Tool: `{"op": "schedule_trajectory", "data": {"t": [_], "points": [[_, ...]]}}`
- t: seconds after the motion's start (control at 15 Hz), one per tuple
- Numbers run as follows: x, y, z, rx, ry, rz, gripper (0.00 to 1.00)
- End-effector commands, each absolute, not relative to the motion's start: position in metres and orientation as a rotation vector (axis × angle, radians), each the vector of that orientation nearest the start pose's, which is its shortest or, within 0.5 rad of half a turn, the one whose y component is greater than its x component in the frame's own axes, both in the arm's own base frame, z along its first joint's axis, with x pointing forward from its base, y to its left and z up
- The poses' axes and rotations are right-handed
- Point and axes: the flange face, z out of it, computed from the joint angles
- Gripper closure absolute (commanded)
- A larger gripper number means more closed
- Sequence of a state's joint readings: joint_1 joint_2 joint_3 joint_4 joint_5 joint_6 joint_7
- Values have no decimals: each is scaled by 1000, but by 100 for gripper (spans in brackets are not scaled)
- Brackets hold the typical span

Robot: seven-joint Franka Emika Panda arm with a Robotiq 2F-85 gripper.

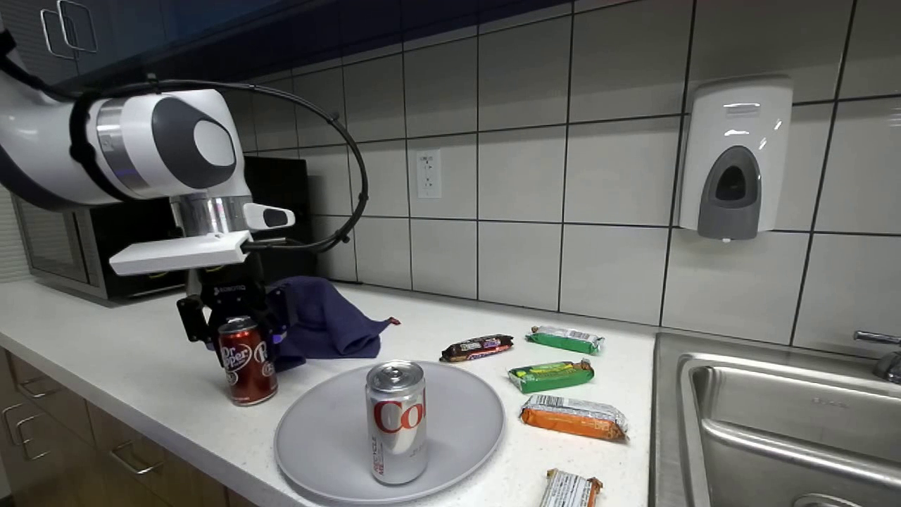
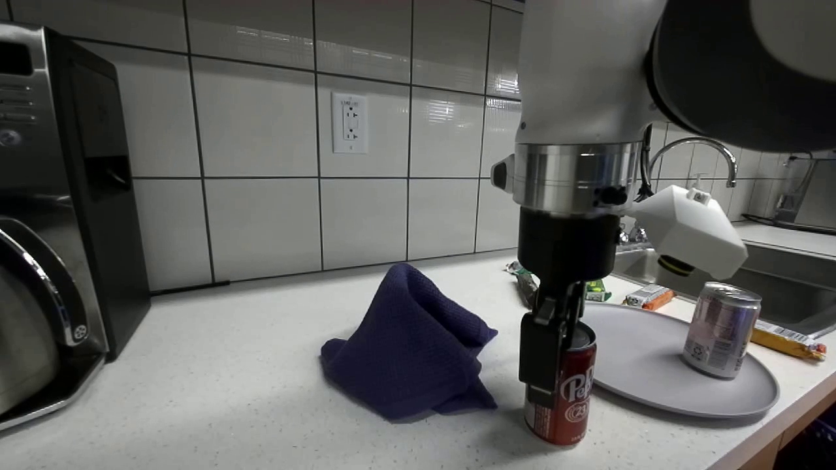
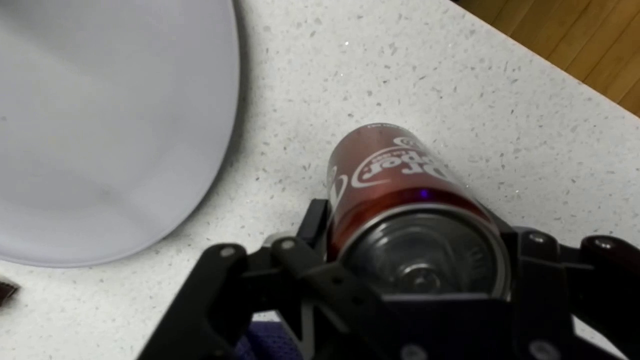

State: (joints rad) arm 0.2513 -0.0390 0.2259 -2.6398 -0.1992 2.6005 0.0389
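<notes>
A red Dr Pepper can [image 1: 246, 370] stands about upright at or very near the counter, beside a round grey plate [image 1: 317, 451]. My gripper [image 3: 407, 225] is shut on the can, with a finger against each side near its top. In the wrist view the can's lid [image 3: 425, 260] faces the camera, partly hidden by the gripper body. The same red can [image 2: 578, 405] shows past the near finger [image 2: 542, 359] in an exterior view. On the plate stands a silver Diet Coke can [image 1: 398, 429], upright.
A crumpled dark blue cloth [image 2: 411, 352] lies close to the gripper. Several wrapped bars, among them an orange one [image 1: 574, 419] and a green one [image 1: 552, 377], lie between the plate and the sink [image 1: 795, 422]. A black appliance [image 2: 98, 196] stands near the wall.
</notes>
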Motion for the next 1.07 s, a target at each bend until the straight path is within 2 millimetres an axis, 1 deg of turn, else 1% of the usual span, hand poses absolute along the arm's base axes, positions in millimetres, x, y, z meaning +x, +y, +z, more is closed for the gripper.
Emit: {"op": "schedule_trajectory", "data": {"t": [0.0,0.07,0.13,0.2,0.47,0.73,1.0], "points": [[376,200,262,-3107,-939,-82,8],[376,200,262,-3105,-941,-78,7],[375,199,264,-3100,-944,-76,2],[374,198,265,-3099,-945,-77,0],[374,194,275,-3102,-943,-83,0],[380,186,296,-3112,-933,-115,0],[384,180,328,-3076,-912,-171,0]]}}
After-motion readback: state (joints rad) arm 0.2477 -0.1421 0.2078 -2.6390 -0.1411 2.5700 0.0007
